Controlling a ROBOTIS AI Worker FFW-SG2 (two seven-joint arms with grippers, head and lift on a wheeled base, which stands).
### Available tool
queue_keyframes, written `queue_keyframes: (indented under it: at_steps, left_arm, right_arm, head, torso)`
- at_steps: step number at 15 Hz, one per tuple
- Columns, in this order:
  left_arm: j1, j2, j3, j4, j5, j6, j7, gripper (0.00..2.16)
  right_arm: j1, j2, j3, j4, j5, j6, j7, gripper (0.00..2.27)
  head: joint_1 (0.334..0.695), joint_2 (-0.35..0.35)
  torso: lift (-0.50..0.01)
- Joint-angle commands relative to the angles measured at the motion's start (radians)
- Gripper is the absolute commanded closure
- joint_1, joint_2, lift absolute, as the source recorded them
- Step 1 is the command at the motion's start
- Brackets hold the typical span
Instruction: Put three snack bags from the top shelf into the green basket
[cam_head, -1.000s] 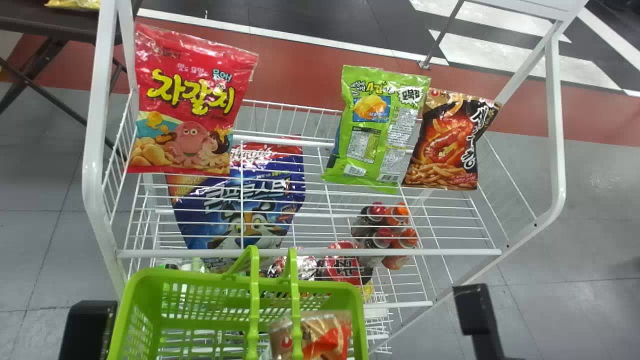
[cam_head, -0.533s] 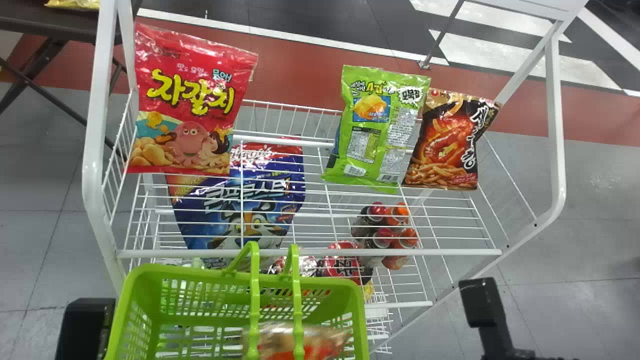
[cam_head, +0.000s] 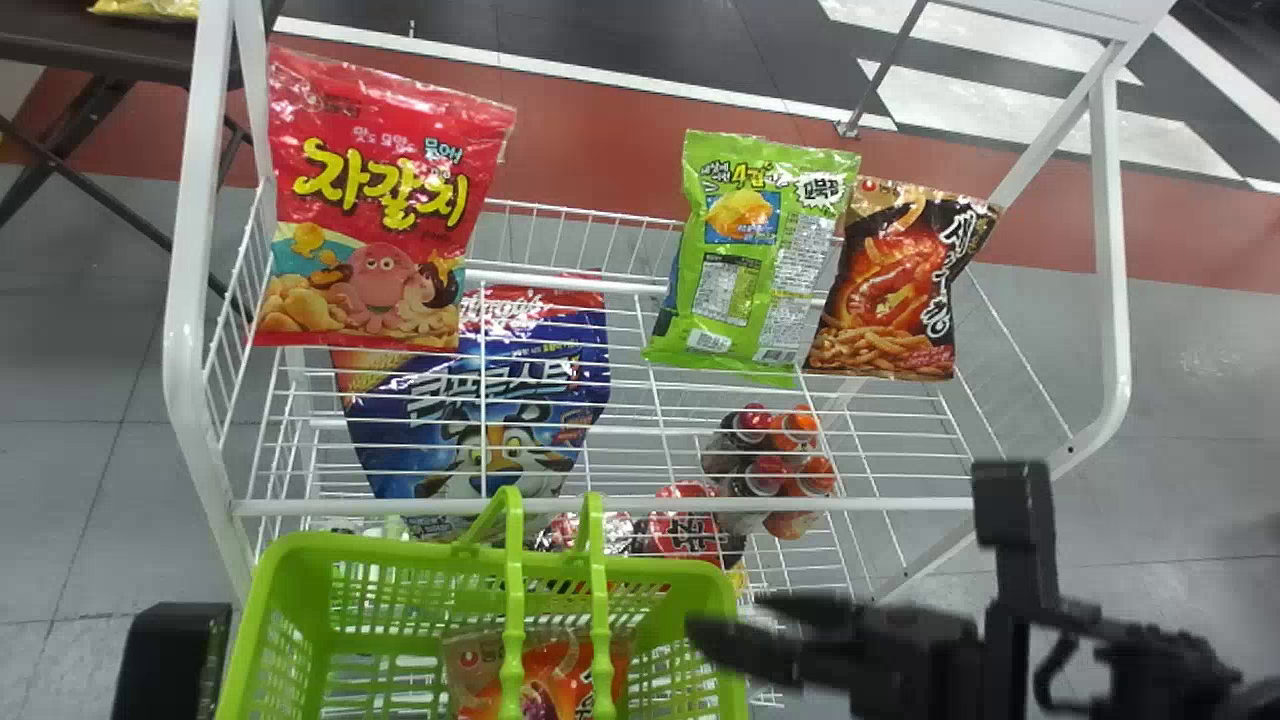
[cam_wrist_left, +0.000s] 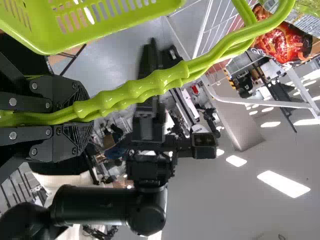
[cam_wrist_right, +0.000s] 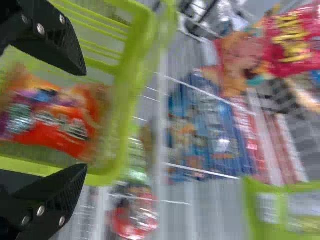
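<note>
Now, right jaws (cam_head: 730, 614): are hanging wide apart and empty by the right rim of the green basket (cam_head: 380, 548).
Left jaws (cam_wrist_left: 80, 118): are gripping the basket handles (cam_head: 513, 610).
Orange bag (cam_head: 560, 680): is lying inside the basket.
Top shelf (cam_head: 880, 503): is holding red bag (cam_head: 385, 200), green bag (cam_head: 750, 260), dark bag (cam_head: 895, 290).

From the head view's centre, a gap is offered at eleven o'clock between the red bag (cam_head: 385, 190) and the green bag (cam_head: 740, 300). At two, passage is blocked where the green bag is met by the dark bag (cam_head: 890, 290). At seven, the basket's (cam_head: 650, 568) mouth is crossed by two handles (cam_head: 513, 600).
</note>
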Motion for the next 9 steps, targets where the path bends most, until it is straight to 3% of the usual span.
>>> queue_keyframes:
  at_steps: [1,3,9]
  left_arm:
    - [0.0,-0.001,-0.004,0.003,0.0,0.0,0.0,1.41]
    - [-0.001,-0.002,-0.009,0.007,-0.003,0.0,0.002,1.41]
    - [-0.013,0.004,-0.024,0.01,-0.009,0.022,0.003,1.41]
  right_arm:
    - [-0.062,0.001,0.057,0.08,0.102,-0.309,-0.013,0.08]
    - [-0.126,0.002,0.118,0.173,0.193,-0.566,-0.022,0.08]
    - [-0.333,0.001,0.27,0.412,0.394,-0.692,-0.186,0.08]
  head:
    - [0.695,-0.35]
    - [0.695,-0.35]
    - [0.695,-0.35]
  torso:
    - [-0.046]
    - [-0.046]
    - [-0.046]
